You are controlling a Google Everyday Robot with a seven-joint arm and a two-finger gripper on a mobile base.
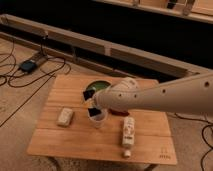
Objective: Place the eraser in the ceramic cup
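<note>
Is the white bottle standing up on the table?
No, the white bottle lies flat on the table beside the ceramic cup, while the gripper hangs just above that cup.

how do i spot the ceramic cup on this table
On the wooden table, look near the middle, right below the gripper. The ceramic cup is small, round and plain white, standing between a flat pale pad and a white bottle lying down.
</note>
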